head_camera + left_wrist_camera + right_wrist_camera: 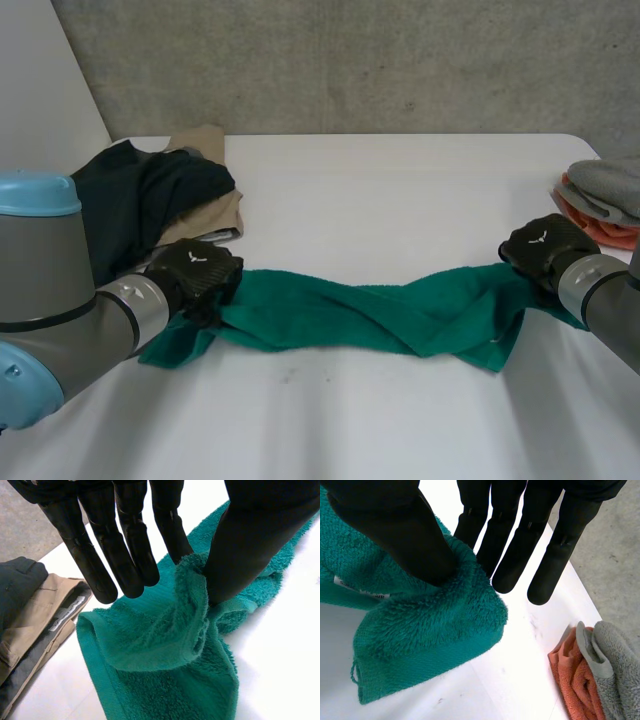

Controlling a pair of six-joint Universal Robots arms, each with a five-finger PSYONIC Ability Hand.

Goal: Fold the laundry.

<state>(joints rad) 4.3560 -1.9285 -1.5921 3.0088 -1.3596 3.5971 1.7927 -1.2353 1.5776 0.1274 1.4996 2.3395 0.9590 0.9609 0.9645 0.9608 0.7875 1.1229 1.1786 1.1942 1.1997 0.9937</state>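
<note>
**Thin pinches on a twisted towel**

The green towel (370, 315) lies stretched across the near part of the worktop (400, 180). Its middle is roped and twisted rather than flat.

The left hand (195, 272) is at the towel's left end. It is clamped on a raised ridge of terry between its thumb (250, 545) and the finger beside it, while its other fingers (120, 560) stand straight, clear of the cloth. The right hand (545, 250) is at the towel's right end and grips a folded-over corner the same way. Its thumb (395, 530) presses into the pile, and the remaining fingers are straight, past the towel's edge.

Both holds look shallow. Each takes a bunched ridge, so a lift or a pull apart could let the terry slide out of one hand and drop that end.

The twist is the larger risk. If the ends are brought together before the towel is spread, the twist would likely be locked in and the fold would come out lumpy, with edges that do not meet.

The neighbours matter too. A heap of dark and tan garments (150, 200) sits just beyond the towel's left end, and grey and orange cloths (605, 200) lie beyond its right end. A wide swing of either end could catch or drag them.
</note>
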